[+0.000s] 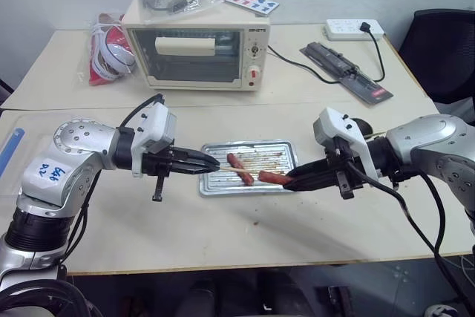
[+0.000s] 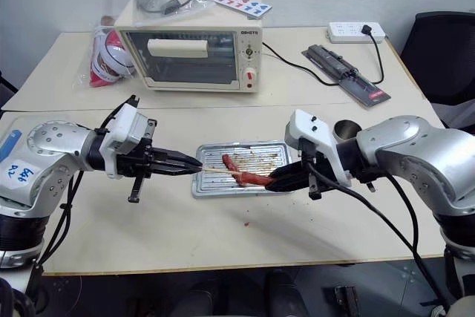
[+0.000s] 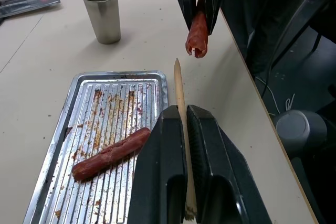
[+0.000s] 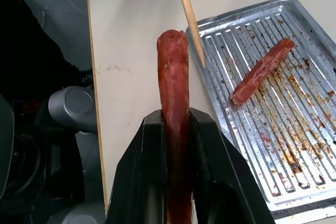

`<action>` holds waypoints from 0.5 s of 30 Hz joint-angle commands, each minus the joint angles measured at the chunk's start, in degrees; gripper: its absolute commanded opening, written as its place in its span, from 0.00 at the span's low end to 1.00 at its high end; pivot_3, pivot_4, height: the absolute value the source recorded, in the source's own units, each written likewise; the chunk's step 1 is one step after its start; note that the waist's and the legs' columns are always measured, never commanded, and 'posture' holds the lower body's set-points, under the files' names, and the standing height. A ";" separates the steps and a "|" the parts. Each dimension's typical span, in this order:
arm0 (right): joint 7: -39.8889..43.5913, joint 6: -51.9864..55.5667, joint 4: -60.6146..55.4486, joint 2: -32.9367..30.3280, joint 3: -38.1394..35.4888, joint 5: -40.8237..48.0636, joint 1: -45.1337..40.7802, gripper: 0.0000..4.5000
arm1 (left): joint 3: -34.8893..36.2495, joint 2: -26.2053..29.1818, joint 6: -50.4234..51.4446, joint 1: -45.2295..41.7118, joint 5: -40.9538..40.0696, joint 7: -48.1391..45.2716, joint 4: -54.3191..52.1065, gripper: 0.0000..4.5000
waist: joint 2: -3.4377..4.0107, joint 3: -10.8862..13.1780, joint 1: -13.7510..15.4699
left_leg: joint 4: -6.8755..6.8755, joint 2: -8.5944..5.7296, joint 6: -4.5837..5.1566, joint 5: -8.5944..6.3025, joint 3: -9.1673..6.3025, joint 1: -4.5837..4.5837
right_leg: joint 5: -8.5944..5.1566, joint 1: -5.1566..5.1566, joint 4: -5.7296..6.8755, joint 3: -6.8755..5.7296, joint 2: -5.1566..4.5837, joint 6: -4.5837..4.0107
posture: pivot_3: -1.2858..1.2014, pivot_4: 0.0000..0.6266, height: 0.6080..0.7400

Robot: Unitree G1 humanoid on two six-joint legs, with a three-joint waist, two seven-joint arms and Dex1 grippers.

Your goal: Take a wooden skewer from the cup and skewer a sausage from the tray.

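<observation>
My left gripper (image 1: 211,162) is shut on a wooden skewer (image 3: 180,98), which points right, level, over the tray's near edge. My right gripper (image 1: 291,180) faces it and is shut on a reddish-brown sausage (image 4: 173,77) that sticks out leftward. A small gap separates the skewer's tip from the sausage's free end. The silvery ribbed tray (image 1: 278,145), stained with grease, lies between the arms with a second sausage (image 3: 111,153) on it. The cup (image 3: 103,14) is a small metal one behind my right gripper, with another skewer standing in it.
A cream toaster oven (image 1: 197,46) stands at the back with bagged items on top. A red and white bag (image 1: 107,53) lies to its left. A power strip (image 1: 354,29) and a black tool (image 1: 345,72) are at the back right. A black chair (image 1: 445,50) stands beyond the table's right side.
</observation>
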 commanded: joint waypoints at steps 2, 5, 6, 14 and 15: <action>-0.22 -1.47 0.02 0.27 -0.33 -1.27 -0.40 0.06 | 1.58 0.04 0.30 -1.25 -1.59 0.03 -2.11 0.00 | 0.00 0.00 -0.01 | 0.00 0.00 0.00 0.00 0.00 0.00 | 0.00 0.00 0.01 0.00 0.00 0.00 | 0.52 0.24 1.00; -0.01 -1.38 0.55 0.35 -0.40 -1.55 -0.35 0.06 | 1.59 0.24 0.34 -1.10 -1.69 -0.12 -2.25 0.00 | 0.00 0.00 -0.02 | 0.01 0.00 0.00 0.00 0.00 0.00 | 0.00 0.00 0.06 0.00 0.00 0.00 | 0.52 0.24 1.00; 0.07 -1.27 0.65 0.35 -0.50 -1.57 -0.31 0.06 | 1.61 0.33 0.32 -1.02 -1.66 -0.18 -2.21 0.00 | 0.00 0.00 -0.02 | 0.02 0.00 0.00 0.00 0.00 0.00 | 0.00 0.00 0.06 0.00 0.00 0.00 | 0.52 0.24 1.00; 1.07 -1.82 1.65 -0.65 -0.76 -2.24 0.27 0.06 | 2.04 1.17 -0.30 -0.92 -1.02 -0.91 -1.10 0.00 | 0.00 0.00 -0.02 | 0.03 0.00 0.00 0.00 0.00 0.00 | 0.00 0.00 0.07 0.00 0.00 0.00 | 0.52 0.24 1.00; 1.17 -1.90 1.82 -0.67 -0.72 -2.40 0.25 0.06 | 2.04 1.17 -0.22 -1.06 -1.05 -0.89 -1.15 0.00 | 0.00 0.00 -0.01 | 0.03 0.00 0.00 0.00 0.00 0.00 | 0.00 0.00 0.07 0.00 0.00 0.00 | 0.52 0.24 1.00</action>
